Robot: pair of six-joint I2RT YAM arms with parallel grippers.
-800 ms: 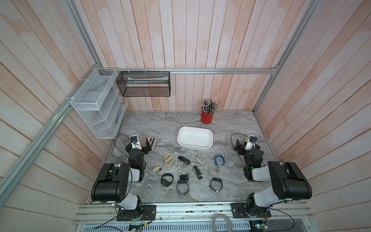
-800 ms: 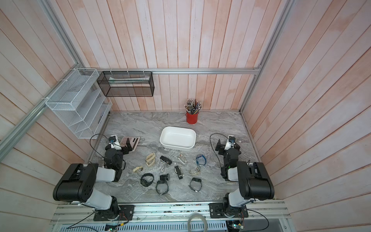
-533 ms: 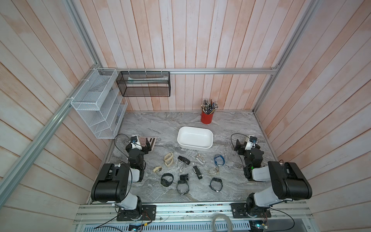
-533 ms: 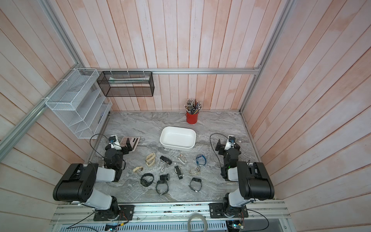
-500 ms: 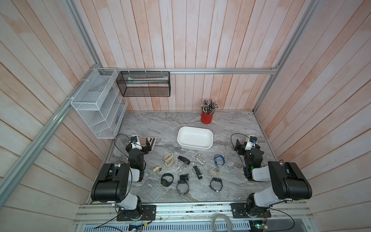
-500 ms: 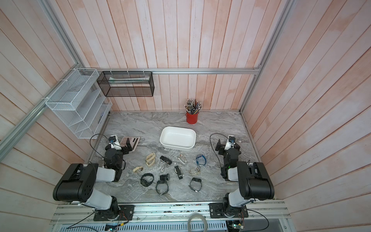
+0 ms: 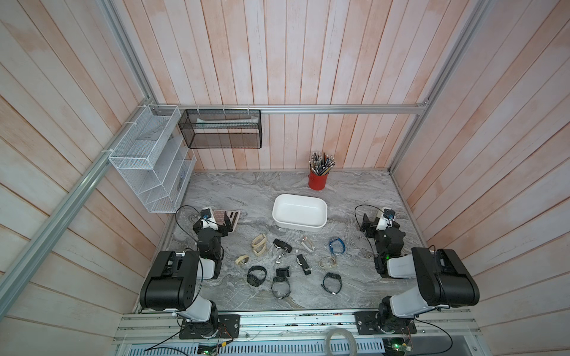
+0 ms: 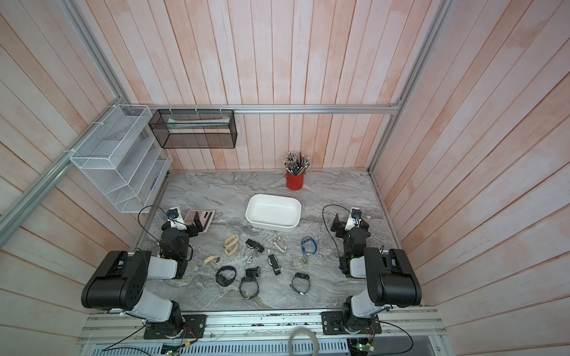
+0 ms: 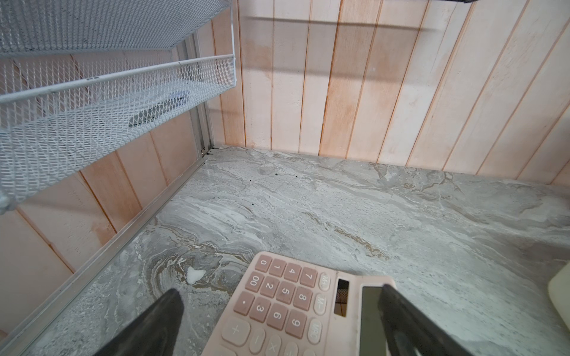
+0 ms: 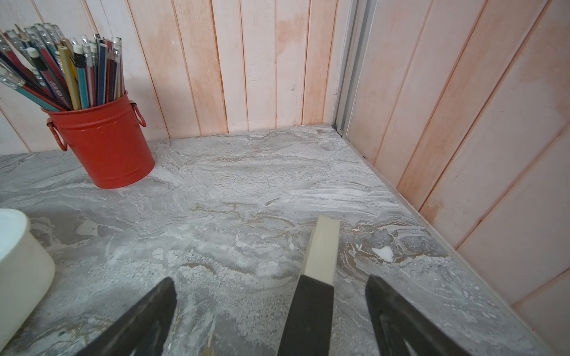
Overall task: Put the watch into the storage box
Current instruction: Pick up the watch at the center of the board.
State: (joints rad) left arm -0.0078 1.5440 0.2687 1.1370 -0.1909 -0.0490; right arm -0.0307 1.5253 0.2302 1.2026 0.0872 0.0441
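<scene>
Top views first. The storage box (image 7: 279,205) sits empty mid-table, and the watches lie loose on the table (image 7: 240,191) between it and the arm bases. None is inside, and I can't tell which one is meant. The blue watch (image 7: 336,245) lies closest to the right gripper (image 7: 368,222), and the black watch (image 7: 257,276) is over on the left arm's side. The left gripper (image 7: 222,224) and its partner are both parked at the table's edges, well apart from every watch. The danger is crowding: straps lie near one another, so a descent on one could drag or flick a neighbour.

Left wrist now. The jaws are spread wide with nothing between them, and they hang right over a pink calculator (image 9: 287,305). Dropping straight down would bump or pinch that instead.

Right wrist. The jaws are spread wide here too, with no watch in sight. A cream-tipped black bar (image 10: 322,246) pokes out between them, and I can't tell whether it is part of the rig. The red pen cup (image 10: 101,148) stands off to one side and the box's corner shows at the frame edge. A sweep toward the watches could clip that light box and shove it. Flat straps on hard stone may also slip from the fingertips, and a dangling strap could catch the rim.
</scene>
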